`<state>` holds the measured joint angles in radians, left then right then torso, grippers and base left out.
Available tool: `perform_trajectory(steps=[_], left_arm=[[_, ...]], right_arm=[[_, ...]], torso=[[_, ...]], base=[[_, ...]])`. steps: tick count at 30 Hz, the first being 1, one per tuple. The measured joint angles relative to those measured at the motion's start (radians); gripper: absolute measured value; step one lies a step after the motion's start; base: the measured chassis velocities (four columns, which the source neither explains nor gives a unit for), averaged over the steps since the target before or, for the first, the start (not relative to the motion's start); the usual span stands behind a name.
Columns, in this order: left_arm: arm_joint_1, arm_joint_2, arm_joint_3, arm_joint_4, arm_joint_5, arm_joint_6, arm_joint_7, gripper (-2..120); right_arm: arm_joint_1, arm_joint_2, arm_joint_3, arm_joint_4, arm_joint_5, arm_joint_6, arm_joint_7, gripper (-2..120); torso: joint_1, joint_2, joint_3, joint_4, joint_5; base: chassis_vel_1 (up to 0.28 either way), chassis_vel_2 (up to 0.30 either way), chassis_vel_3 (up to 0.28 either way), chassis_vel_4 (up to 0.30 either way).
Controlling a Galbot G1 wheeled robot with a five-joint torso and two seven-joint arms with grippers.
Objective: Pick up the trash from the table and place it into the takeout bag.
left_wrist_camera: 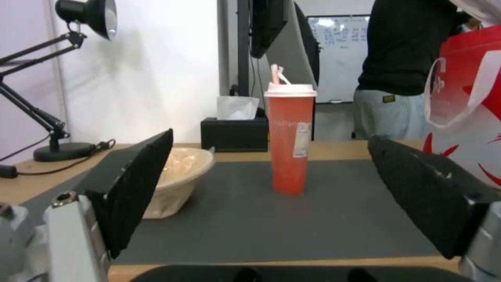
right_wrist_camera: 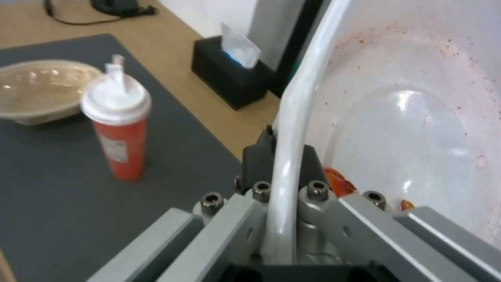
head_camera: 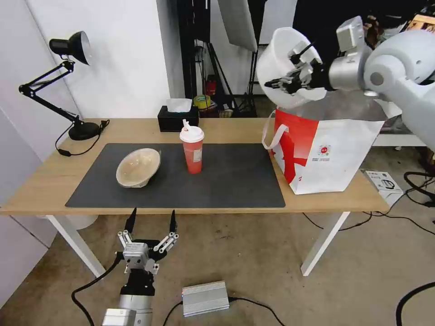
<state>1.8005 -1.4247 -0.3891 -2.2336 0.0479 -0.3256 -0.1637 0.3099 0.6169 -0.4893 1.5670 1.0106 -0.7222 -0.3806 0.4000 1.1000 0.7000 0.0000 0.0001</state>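
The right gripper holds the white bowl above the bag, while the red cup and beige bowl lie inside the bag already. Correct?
Not quite. The cup and beige bowl stand on the mat, as the head view shows. The right gripper does hold the white bowl above the bag.

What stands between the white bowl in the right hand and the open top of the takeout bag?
Nothing visible. The right hand grips the white bowl by its rim, tilted, just above the takeout bag.
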Motion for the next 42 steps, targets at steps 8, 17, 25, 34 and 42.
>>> perform_trajectory(steps=[8, 17, 25, 34, 42], left_arm=[[0.009, 0.0, 0.003, -0.001, 0.002, 0.0, 0.0, 100], [0.011, 0.006, -0.005, -0.014, 0.003, 0.0, 0.0, 100], [0.013, 0.01, -0.017, -0.023, 0.001, 0.002, 0.0, 100], [0.014, 0.009, -0.019, -0.025, -0.001, 0.002, 0.0, 100], [0.013, 0.007, -0.01, -0.018, -0.001, 0.002, 0.0, 100]], right_arm=[[-0.103, -0.055, 0.082, -0.017, -0.037, 0.0, -0.009, 0], [-0.269, -0.099, 0.204, 0.0, -0.065, 0.001, -0.014, 0], [-0.421, -0.119, 0.305, 0.008, -0.09, 0.001, -0.017, 0], [-0.489, -0.115, 0.349, 0.005, -0.099, 0.001, -0.017, 0], [-0.499, -0.111, 0.354, 0.008, -0.098, 0.001, -0.015, 0]], torso=[[0.0, 0.0, 0.0, 0.0, -0.0001], [0.0, 0.0, 0.0, 0.0, 0.0001], [0.0, 0.0, 0.0, 0.0, 0.0], [0.0, 0.0, 0.0, 0.0, 0.0], [0.0, 0.0, 0.0, 0.0, -0.0001]], base=[[0.0, 0.0, 0.0, 0.0], [0.0, 0.0, 0.0, 0.0], [0.0, 0.0, 0.0, 0.0], [0.0, 0.0, 0.0, 0.0], [0.0, 0.0, 0.0, 0.0]])
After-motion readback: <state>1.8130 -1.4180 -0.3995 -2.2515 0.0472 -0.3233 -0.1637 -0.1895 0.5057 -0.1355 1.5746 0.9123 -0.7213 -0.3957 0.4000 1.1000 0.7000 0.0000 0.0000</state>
